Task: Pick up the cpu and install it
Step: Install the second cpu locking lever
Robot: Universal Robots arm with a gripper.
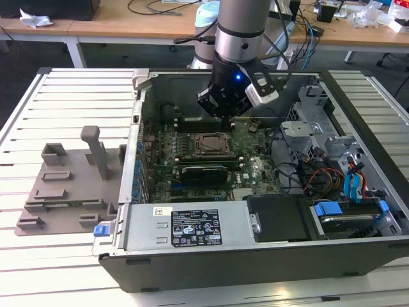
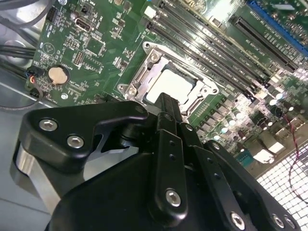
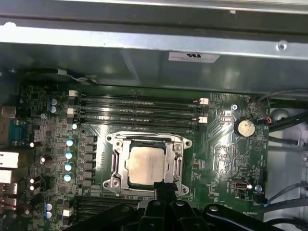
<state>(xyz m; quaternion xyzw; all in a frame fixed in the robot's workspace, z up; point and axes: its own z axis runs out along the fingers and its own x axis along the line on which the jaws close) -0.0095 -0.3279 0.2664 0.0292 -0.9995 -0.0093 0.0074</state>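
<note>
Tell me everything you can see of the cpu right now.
The cpu is a flat square chip with a pale silver-grey, metal-looking top plate. It lies flat inside the metal socket frame on the green motherboard, beside the memory slots; both wrist views show this. The frame surrounds its edges. The claw hangs just above one edge of it, and actual contact cannot be judged. In the exterior view the socket sits below the arm.

Open computer case [image 1: 192,230] — grey plastic tray [image 1: 70,185] beside it.
</note>
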